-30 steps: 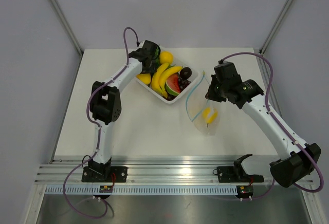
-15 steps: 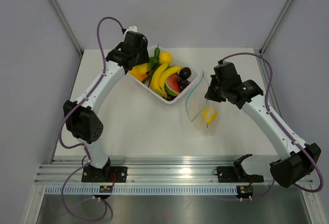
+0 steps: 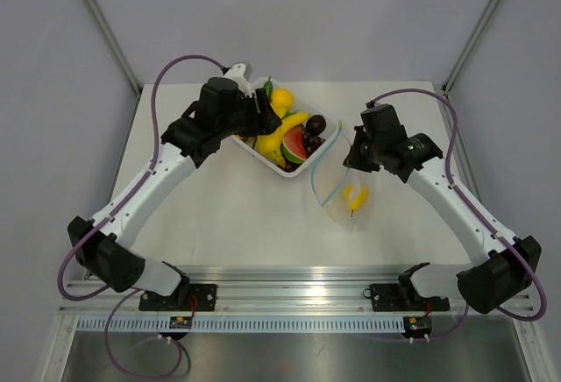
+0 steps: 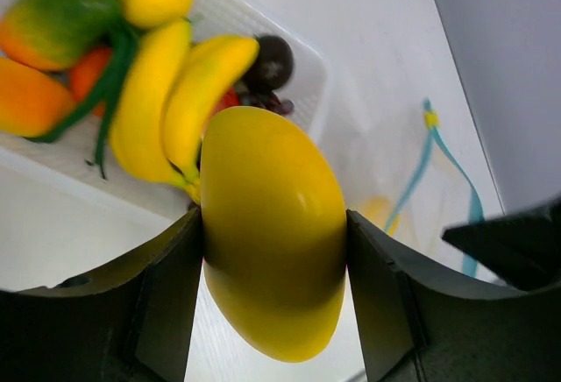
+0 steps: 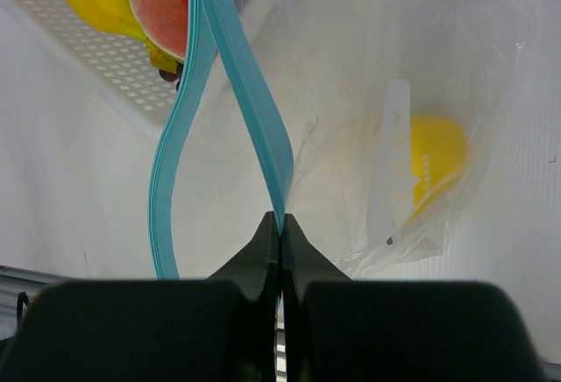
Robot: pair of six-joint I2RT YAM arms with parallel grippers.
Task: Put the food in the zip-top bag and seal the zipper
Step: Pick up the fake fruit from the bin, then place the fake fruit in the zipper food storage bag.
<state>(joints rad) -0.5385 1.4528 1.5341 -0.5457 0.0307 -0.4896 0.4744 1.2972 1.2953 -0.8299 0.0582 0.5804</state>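
Now the left gripper (image 4: pixel 273 264) is clamped on a yellow fruit (image 4: pixel 272 224) over the tray (image 4: pixel 53 167); the right gripper (image 5: pixel 280 224) pinches the blue zipper (image 5: pixel 254 106), holding the bag (image 3: pixel 351 200) open just right of it. The glossy fruit may slip, or snag the narrow, floppy mouth.

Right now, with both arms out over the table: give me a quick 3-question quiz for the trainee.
1. True or false: the left gripper is empty.
2. What does the right gripper pinch? A) a spoon B) the blue zipper strip C) a cup
3. Fill in: the bag holds ___ yellow piece(s).

Key:
1. False; it is shut on a yellow fruit.
2. B
3. one
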